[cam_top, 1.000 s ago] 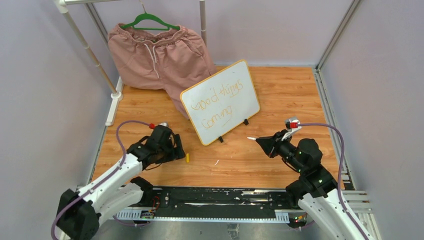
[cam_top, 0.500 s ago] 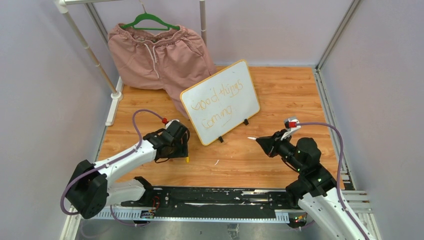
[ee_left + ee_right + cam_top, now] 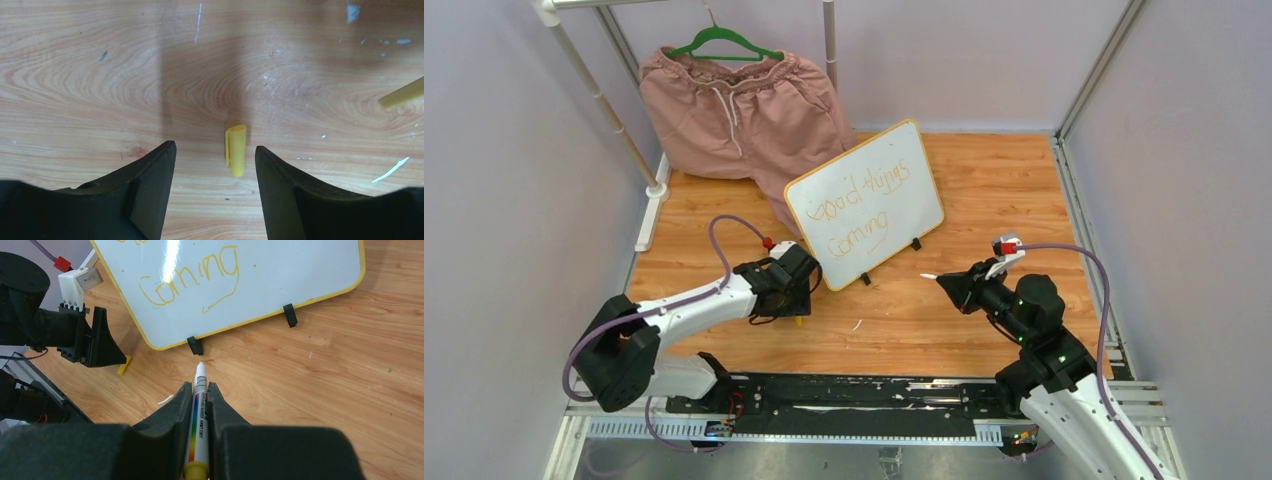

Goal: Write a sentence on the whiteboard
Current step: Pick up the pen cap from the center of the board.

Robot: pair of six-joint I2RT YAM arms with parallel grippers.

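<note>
The whiteboard (image 3: 909, 215) stands tilted on two black clip feet at mid table and also shows in the right wrist view (image 3: 300, 265). The sentence (image 3: 861, 200), orange cursive "good things coming", fills two lines; "coming" shows in the right wrist view (image 3: 195, 272). My right gripper (image 3: 199, 386) is shut on a white marker (image 3: 196, 420), tip bare and pointing at the board's foot, a short way right of the board (image 3: 949, 282). My left gripper (image 3: 215, 148) is open, low over the table, with a small yellow marker cap (image 3: 236, 150) lying between its fingertips. The cap also shows in the top view (image 3: 800, 321).
Pink shorts (image 3: 734, 110) hang on a green hanger from a white rack (image 3: 609, 110) at the back left. A white scrap (image 3: 857, 324) lies on the wood. A black rail (image 3: 854, 395) runs along the near edge. Grey walls close both sides.
My left arm has stretched to the right along the table, bringing its open gripper over the yellow cap. The right arm and the marker have stayed still.
</note>
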